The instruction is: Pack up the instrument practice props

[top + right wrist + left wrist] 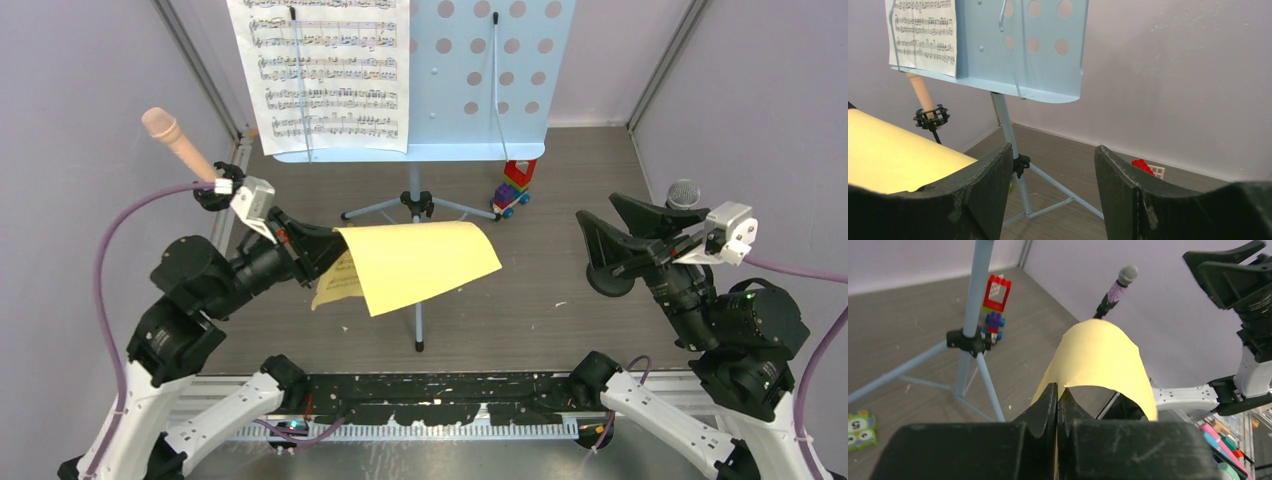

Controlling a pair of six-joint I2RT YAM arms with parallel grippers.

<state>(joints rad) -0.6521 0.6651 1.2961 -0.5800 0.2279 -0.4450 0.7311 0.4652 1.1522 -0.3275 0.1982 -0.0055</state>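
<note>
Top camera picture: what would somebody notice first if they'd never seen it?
First, the big curved yellow paper sheet in the middle, pinched at its edge by the shut left claw. Behind it stands the tall pale-blue metal music rack with round holes, a white sheet of printed music on its left half. The right claw hangs open at the right.

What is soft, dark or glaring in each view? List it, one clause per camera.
Top external: even light, no glare, staves on the white score sheet crisp. Left wrist: the left gripper fills the bottom as a dark, soft mass; yellow sheet evenly lit. Right wrist: the right gripper near-black and soft, music rack sharp.
</note>
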